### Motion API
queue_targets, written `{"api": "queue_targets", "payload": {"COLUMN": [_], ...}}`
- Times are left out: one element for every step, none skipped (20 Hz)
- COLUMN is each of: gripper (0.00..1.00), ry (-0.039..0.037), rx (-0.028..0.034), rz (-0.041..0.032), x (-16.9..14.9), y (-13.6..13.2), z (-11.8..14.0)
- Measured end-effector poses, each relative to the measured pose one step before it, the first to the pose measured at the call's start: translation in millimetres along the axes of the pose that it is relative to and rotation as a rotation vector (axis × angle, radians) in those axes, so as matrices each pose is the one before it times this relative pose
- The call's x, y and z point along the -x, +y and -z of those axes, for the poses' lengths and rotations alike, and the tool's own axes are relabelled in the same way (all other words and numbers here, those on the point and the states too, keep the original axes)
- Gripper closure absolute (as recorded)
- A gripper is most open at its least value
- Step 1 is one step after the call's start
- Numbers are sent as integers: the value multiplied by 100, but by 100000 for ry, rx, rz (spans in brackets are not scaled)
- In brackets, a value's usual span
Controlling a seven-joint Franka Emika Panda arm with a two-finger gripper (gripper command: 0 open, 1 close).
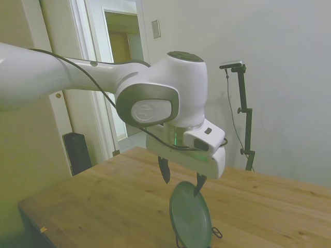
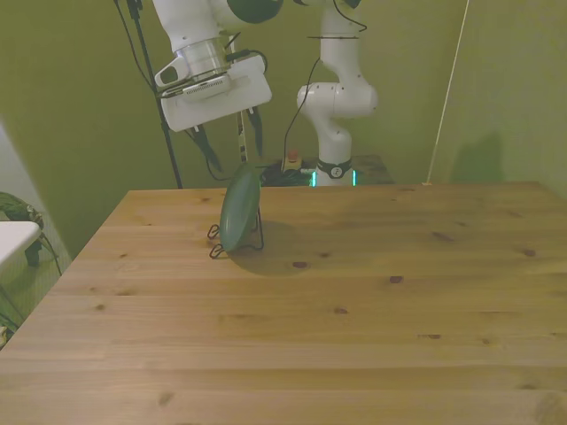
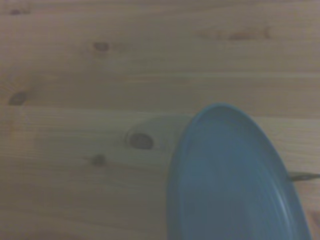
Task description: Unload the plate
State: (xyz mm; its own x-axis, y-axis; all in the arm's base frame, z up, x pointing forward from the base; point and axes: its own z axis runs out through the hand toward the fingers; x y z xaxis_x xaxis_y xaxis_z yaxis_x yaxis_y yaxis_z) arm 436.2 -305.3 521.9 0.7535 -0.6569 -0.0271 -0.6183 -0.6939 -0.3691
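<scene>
- Pale knotty pine planks make up the table, its matte surface marked with dark oval knots and long straight grain lines.
- On that table, toward the front view's left, stands the plate: a round, matte grey-green disc with a shallow raised rim, set on edge and leaning a little.
- The plate sits in a thin black wire rack, whose bent loops rest on the wood at the plate's foot; in the side view one small loop shows just beside the plate's lower edge.
- My end effector hangs just above the plate's upper rim, its two slim dark fingers pointing down from a boxy white housing.
- The fingers stand spread apart with a clear gap between them, and they hold nothing.
- In the side view one fingertip meets the plate's top edge in the picture; I cannot tell whether it truly touches.
- From my wrist view the plate is a smooth, blurred blue-grey curve over the wood, its rim a soft lighter line.
</scene>
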Motion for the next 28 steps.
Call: {"api": "queue_targets", "payload": {"gripper": [0, 0, 0, 0, 0, 0, 0, 0, 0, 0, 0, 0, 0, 0, 0, 0, 0, 0, 0, 0, 0, 0, 0, 0, 0, 0, 0, 0], "ry": [-663, -709, -1080, -1194, -1128, -1012, -754, -701, -738, -720, -312, -95, -110, -218, -46, -92, 227, 249, 211, 96, 19, 90, 337, 654, 493, 399, 49, 11], "rx": [-2342, -1653, -1705, -1309, -917, -1096, -1143, -776, -533, -379, -238, -568, -1090, -1180, -941, -780, -531, -344, -338, -225, -40, 36, 44, 30, -43, -46, 11, -73], "rz": [816, 412, 258, -42, -401, -531, -602, -500, -485, -508, -360, -138, -27, 148, 452, 317, 296, 393, 364, 360, 366, 550, 927, 1118, 1079, 882, 854, 813], "x": [61, 69, 110, 139, 138, 95, 12, -36, -98, -96, -101, -75, -46, 5, -1, -15, -66, -63, -74, -48, -24, -35, -68, -115, -92, -67, -47, -67], "y": [266, 311, 371, 437, 459, 460, 453, 385, 445, 560, 546, 570, 585, 593, 506, 460, 362, 223, 75, -30, -80, -135, -203, -305, -398, -444, -454, -435], "z": [-38, 53, 85, 108, 125, 110, 47, -32, -77, -77, -17, 62, 120, 150, 148, 149, 147, 96, 50, 4, -41, -56, -91, -189, -349, -475, -572, -523]}}
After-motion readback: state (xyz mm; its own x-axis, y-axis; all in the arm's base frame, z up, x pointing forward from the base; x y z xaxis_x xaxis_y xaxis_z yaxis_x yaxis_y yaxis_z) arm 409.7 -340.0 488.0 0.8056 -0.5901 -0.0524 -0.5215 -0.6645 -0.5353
